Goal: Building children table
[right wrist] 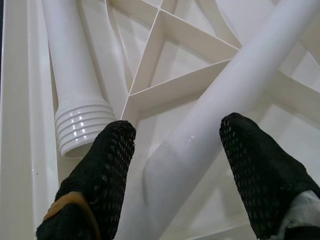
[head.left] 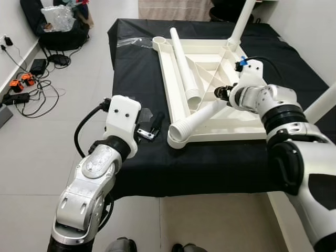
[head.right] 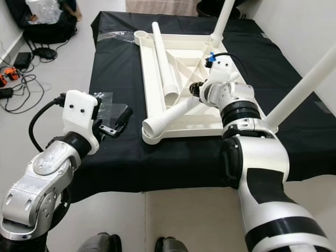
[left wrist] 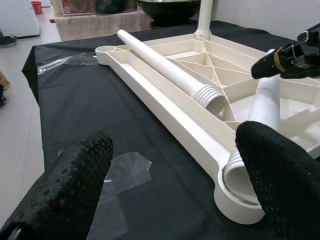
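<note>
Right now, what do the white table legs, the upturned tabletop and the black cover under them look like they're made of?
Table legs: likely moulded plastic, glossy, with threaded ends. Tabletop: same off-white plastic, ribbed underside. Black cover: probably matte fabric, draped and lightly wrinkled.

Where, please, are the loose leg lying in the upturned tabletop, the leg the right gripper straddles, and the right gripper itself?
Loose leg (head.left: 184, 63), left eye view, mid-shaft.
Straddled leg (right wrist: 220, 110), right wrist view, shaft above the fingers.
Right gripper (right wrist: 175, 165), right wrist view, midway between fingertips.
</note>
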Motion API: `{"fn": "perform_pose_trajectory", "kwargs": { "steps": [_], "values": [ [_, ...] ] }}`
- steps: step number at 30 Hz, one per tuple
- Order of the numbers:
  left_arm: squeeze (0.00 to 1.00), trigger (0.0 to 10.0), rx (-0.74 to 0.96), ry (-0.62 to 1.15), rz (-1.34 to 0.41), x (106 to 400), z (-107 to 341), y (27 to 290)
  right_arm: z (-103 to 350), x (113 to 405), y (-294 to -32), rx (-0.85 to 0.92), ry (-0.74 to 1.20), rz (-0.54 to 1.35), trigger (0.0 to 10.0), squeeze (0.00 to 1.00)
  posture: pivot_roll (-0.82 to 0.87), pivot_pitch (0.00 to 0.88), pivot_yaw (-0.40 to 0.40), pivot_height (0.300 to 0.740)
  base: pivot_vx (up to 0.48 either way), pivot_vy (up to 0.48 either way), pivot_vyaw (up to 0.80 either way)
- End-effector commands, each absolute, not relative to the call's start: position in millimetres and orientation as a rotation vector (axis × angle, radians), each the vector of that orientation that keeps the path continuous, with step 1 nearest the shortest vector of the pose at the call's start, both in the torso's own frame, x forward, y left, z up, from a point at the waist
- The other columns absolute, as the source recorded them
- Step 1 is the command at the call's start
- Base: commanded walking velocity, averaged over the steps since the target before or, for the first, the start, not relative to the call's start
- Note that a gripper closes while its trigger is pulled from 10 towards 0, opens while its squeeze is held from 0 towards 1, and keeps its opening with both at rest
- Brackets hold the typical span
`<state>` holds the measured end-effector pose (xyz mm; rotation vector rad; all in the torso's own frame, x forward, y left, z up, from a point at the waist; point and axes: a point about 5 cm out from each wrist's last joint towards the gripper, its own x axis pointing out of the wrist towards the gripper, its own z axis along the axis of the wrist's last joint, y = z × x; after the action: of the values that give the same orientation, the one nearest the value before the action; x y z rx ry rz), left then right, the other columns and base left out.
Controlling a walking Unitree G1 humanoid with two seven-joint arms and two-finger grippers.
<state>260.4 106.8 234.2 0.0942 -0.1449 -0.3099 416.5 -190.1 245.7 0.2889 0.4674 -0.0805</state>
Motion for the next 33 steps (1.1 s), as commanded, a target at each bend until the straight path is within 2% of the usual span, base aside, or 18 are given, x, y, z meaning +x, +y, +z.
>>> {"fn": "perform_pose_trajectory", "kwargs": {
  "steps": [1,9,19,29,30,31,33],
  "values": [
    [0.0,10.0,0.094,-0.142,-0.312,257.3,233.6,106.2,246.2,415.2,-194.4,0.297,0.489,-0.101,10.0,0.0,0.03,0.181,-0.119,0.74,0.0,0.0,0.0],
    [0.0,10.0,0.088,-0.144,-0.303,256.5,233.7,105.8,240.2,412.0,-193.5,0.415,0.563,-0.132,10.0,0.0,0.03,0.184,-0.119,0.74,0.0,0.0,0.0],
    [0.0,10.0,0.085,-0.148,-0.295,256.5,234.3,106.0,226.5,409.7,-180.2,0.563,0.64,-0.135,10.0,0.0,0.03,0.186,-0.123,0.74,0.0,0.0,0.0],
    [0.0,10.0,0.088,-0.153,-0.284,255.6,235.6,107.2,195.9,404.7,-170.1,0.674,0.709,-0.166,10.0,0.0,0.04,0.193,-0.129,0.74,0.0,0.0,0.0],
    [0.0,10.0,0.086,-0.156,-0.282,255.6,236.0,107.5,192.3,404.0,-171.7,0.687,0.711,-0.19,2.4,0.0,0.04,0.193,-0.129,0.74,0.0,0.0,0.0],
    [0.0,10.0,0.084,-0.159,-0.279,255.6,236.7,107.9,188.4,403.2,-174.6,0.699,0.71,-0.222,0.0,0.0,0.04,0.197,-0.13,0.74,0.0,0.0,0.0],
    [0.0,10.0,0.086,-0.162,-0.278,255.5,237.2,108.1,185.3,402.5,-175.5,0.71,0.714,-0.231,0.0,0.0,0.04,0.197,-0.13,0.74,0.0,0.0,0.0]
  ]
}}
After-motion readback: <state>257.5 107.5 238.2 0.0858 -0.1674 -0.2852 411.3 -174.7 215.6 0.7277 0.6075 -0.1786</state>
